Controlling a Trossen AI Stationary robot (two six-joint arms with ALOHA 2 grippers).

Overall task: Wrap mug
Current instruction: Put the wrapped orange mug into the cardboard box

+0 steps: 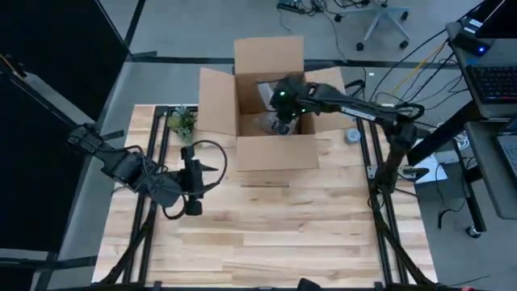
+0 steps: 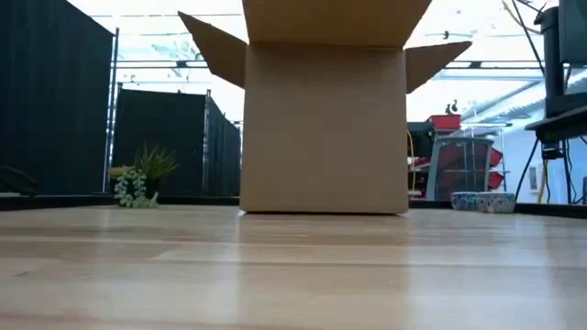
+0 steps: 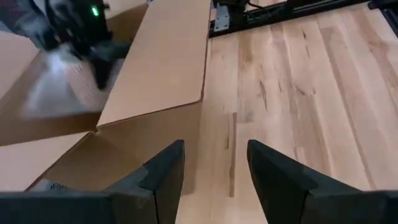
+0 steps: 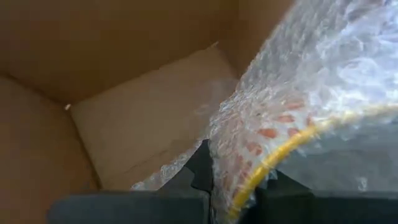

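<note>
- Bubble-wrapped mug (image 4: 292, 124) sits clamped in the right gripper (image 4: 233, 180), inside the cardboard box (image 1: 271, 153).
- Left gripper (image 3: 214, 165) hovers spread apart over the pale wooden table (image 1: 283, 234), beside the box.
- No legible writing anywhere.

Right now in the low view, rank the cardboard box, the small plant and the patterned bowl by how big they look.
1. Cardboard box, by far the largest.
2. Small plant.
3. Patterned bowl.
The plant looks clearly bigger than the bowl, much taller and at least as wide.

matt cardboard box (image 1: 271, 105), glossy bubble wrap (image 4: 311, 99), wood table (image 1: 275, 226)
</note>
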